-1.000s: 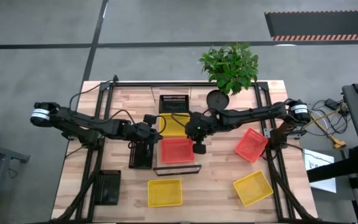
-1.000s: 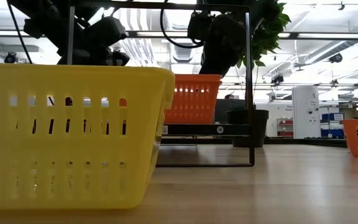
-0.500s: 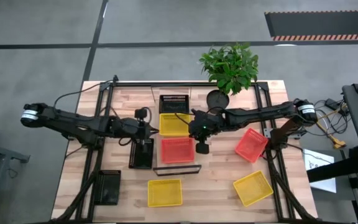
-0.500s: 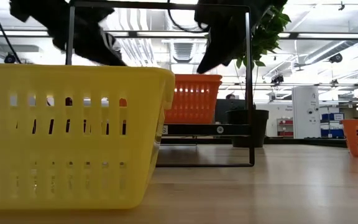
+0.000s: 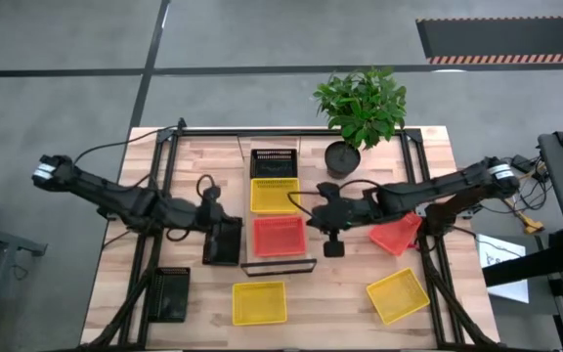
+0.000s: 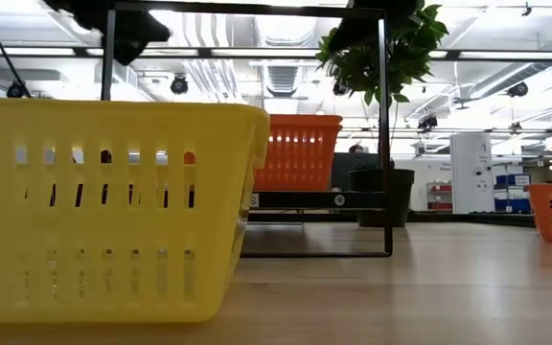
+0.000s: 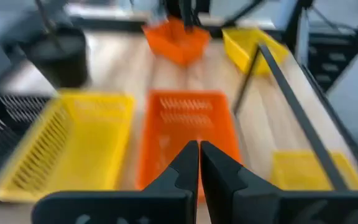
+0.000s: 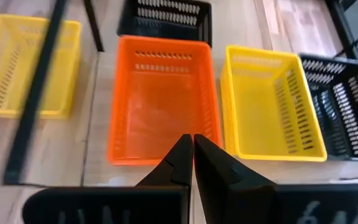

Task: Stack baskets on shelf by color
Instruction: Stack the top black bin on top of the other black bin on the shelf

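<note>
1. We are seeing the left gripper (image 7: 199, 163) hovering with its two dark fingers pressed together and holding nothing; just ahead of it and below, the red rectangular plastic mesh basket (image 5: 279, 236) is sitting on the shelf.
2. The right gripper (image 8: 193, 157) is likewise pinched shut and empty, hanging over the same red basket from the opposite side.
3. The shelf (image 5: 280, 265) is showing as a thin black metal frame on the pale wooden tabletop (image 5: 338, 292); its frame bar is running along the near edge, just beyond the red basket.
4. Past the red basket, a yellow slotted plastic basket (image 5: 273, 196) is lying edge to edge with it, and a black mesh basket (image 5: 273, 162) is following in the same row.
5. We are counting two red baskets: the one on the shelf and a tilted red basket (image 5: 395, 228) lying under the right arm.
6. We are counting three yellow ones: the one in the row, a front yellow basket (image 5: 259, 302) and an angled yellow basket (image 5: 397, 295), both on open wood near the front edge.
7. We are counting three black ones: the one in the row, a dark basket (image 5: 222, 241) just under the left gripper, and a corner black basket (image 5: 169, 293) off toward the front-left.
8. A leafy green plant in a round black pot (image 5: 342, 156) is standing behind the right arm.
9. Bare wood is lying open between the two front yellow baskets.
</note>
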